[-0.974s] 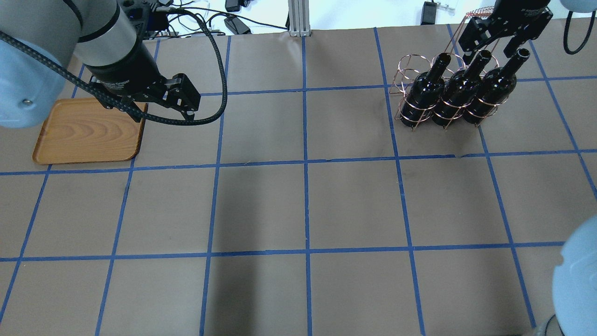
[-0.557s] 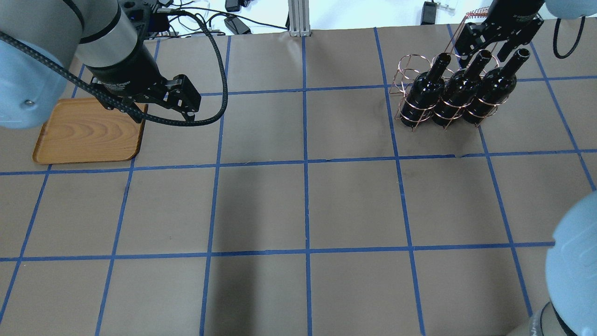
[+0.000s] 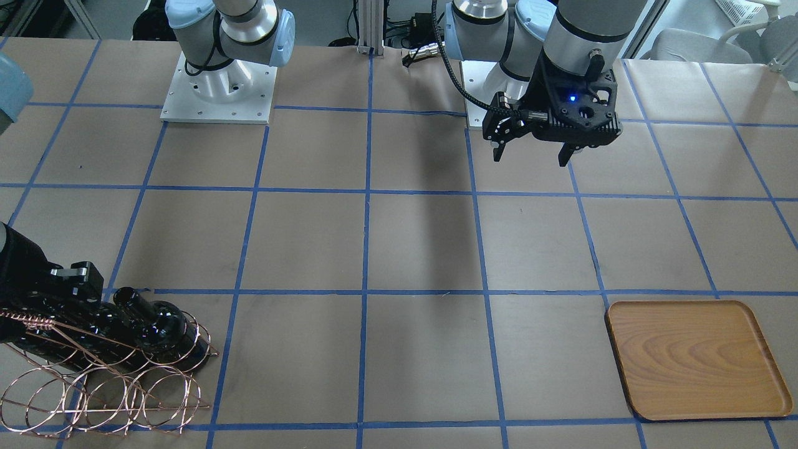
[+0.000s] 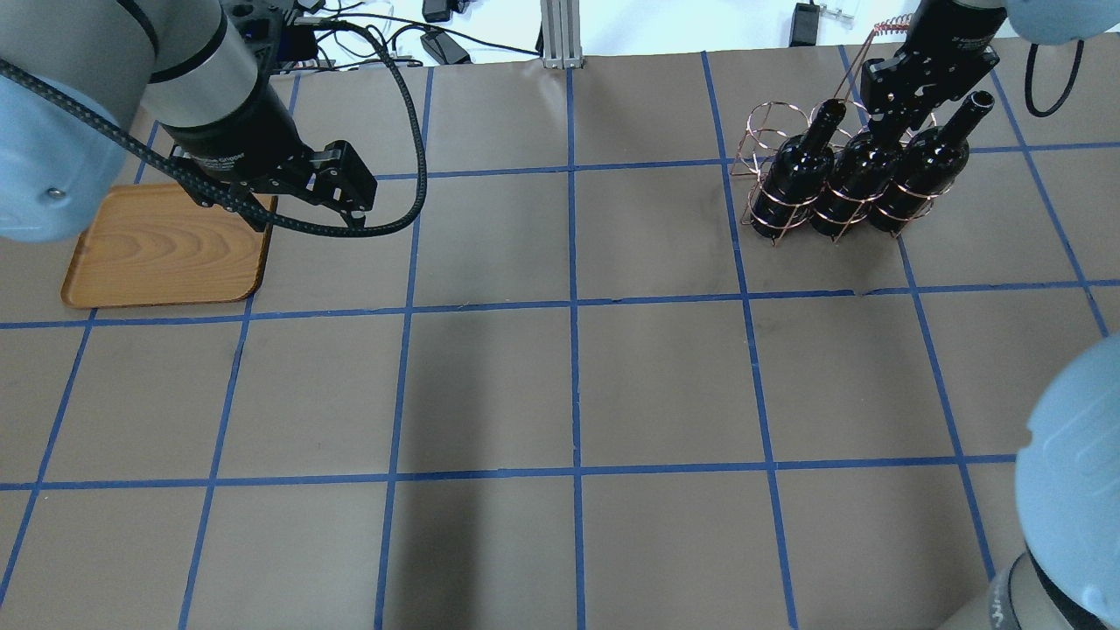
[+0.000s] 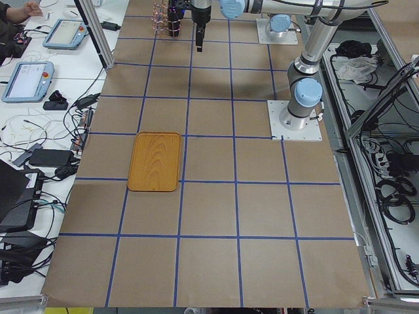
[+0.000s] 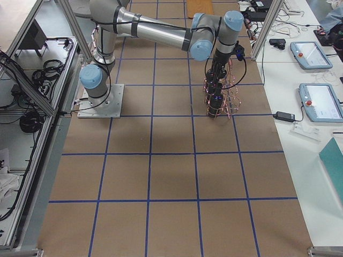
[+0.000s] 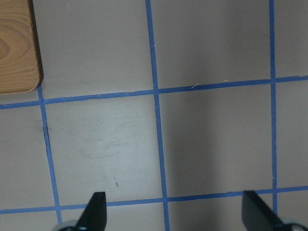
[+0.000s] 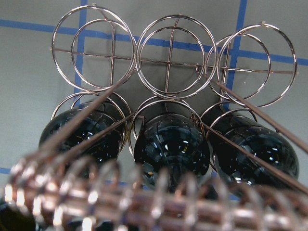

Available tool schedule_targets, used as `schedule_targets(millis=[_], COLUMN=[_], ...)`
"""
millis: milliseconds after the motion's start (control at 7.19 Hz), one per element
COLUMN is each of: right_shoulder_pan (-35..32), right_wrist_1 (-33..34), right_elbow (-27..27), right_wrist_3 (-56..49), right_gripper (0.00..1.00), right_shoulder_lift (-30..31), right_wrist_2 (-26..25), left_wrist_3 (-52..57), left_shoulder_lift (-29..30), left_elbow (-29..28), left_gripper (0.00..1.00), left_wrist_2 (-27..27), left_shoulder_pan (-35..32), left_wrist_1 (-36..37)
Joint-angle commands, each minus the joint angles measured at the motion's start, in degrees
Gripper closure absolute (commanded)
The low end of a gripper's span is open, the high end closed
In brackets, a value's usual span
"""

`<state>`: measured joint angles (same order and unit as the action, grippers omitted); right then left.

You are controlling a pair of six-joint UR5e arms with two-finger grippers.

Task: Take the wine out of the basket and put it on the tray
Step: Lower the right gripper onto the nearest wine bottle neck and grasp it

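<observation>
Three black wine bottles stand side by side in the copper wire basket [image 4: 770, 131] at the far right: left [image 4: 792, 171], middle [image 4: 862, 171] and right [image 4: 927, 162]. My right gripper [image 4: 901, 109] is closing and sits low over the middle bottle's neck, hiding its mouth, beside the coiled handle. The right wrist view looks down on the three bottles [image 8: 171, 144] and the basket's bare rings [image 8: 168, 53]; its fingertips are hidden. My left gripper [image 4: 350, 197] is open and empty, hanging just right of the wooden tray [image 4: 166, 249]. The tray's corner shows in the left wrist view [image 7: 17, 45].
The brown table has a blue tape grid [image 4: 573, 306]. A metal post [image 4: 560, 35] and cables lie at the far edge. The left arm's cable loop [image 4: 411, 175] hangs beside the gripper. The robot bases [image 3: 218, 93] stand at the near side.
My right gripper has come down and in over the middle bottle's neck, now covering its mouth. The left arm, the tray and the bottles have not moved.
</observation>
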<state>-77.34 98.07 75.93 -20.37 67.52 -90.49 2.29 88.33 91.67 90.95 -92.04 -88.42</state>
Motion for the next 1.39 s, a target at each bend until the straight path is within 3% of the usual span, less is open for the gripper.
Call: schedule_targets(millis=[0,557,835,1113,1252], right_shoulder_pan=[0.1,0.0,-0.3,-0.7,-1.9], right_wrist_1=[0.0,-1.1,-8.2,-14.6,-15.3], right_elbow=[-0.9,-2.7,-4.1,-2.1,1.7], right_wrist_3=[1.0,4.9,6.0,10.4,11.5], right_gripper=[0.92,0.92,0.92,0.96,1.0], right_shoulder_lift=[0.7,8.4,12.2,14.8,15.9], right_wrist_2=[0.1,0.1,0.5,0.7,0.8], left_wrist_3=[0.0,0.0,0.0,0.1,3.0], left_shoulder_lift=[0.0,0.0,0.0,-0.1,0.0], left_elbow=[0.0,0.0,0.0,-0.2,-0.5], left_gripper=[0.0,0.0,0.0,0.0,0.0], left_wrist_2=[-0.1,-0.1,0.0,-0.1,-0.6], left_shoulder_pan=[0.0,0.0,0.0,0.4,2.5], left_wrist_1=[0.1,0.1,0.1,0.7,0.7])
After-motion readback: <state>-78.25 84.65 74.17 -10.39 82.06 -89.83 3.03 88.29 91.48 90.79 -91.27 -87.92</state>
